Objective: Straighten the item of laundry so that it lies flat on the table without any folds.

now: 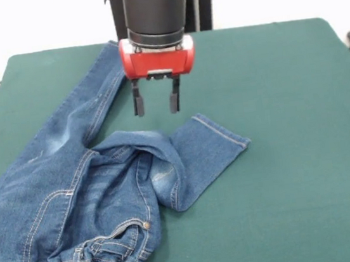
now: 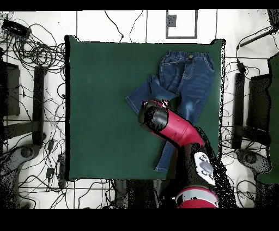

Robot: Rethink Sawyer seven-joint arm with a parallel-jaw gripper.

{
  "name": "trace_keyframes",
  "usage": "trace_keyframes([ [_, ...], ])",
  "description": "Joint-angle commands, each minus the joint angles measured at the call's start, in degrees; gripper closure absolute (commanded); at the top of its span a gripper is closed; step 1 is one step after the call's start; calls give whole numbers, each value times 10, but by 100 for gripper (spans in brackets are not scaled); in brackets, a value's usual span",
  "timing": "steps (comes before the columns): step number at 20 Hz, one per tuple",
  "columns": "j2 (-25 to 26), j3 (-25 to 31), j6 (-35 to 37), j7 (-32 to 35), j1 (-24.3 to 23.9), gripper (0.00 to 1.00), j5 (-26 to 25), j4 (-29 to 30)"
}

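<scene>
Green felt table [image 1: 285,92]: one pair of small blue denim jeans [image 1: 75,201], waistband at the near edge in the front view. One leg lies straight, running toward 12 o'clock. Other leg is bent outward at the knee, its cuff [image 1: 221,135] pointing to 3 o'clock. Gripper [image 1: 157,100]: jaws parted, holding nothing, hanging above the cloth. Folded leg's bend lies at 6 o'clock from the fingertips, just below; the cuff at 4 o'clock. Judgement: unfolding requires carrying that cuff away from the waistband.
</scene>
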Motion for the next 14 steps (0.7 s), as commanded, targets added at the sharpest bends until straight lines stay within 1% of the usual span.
trace_keyframes([
  [1,26,-11,84,233,22,0,83,-54],
  [3,33,2,75,245,13,0,100,-49],
  [5,53,-13,63,275,22,0,118,-57],
  [8,69,2,24,309,18,0,149,-43],
  [11,89,-26,19,352,41,0,177,-45],
  [14,100,-61,30,400,72,0,206,-48],
])
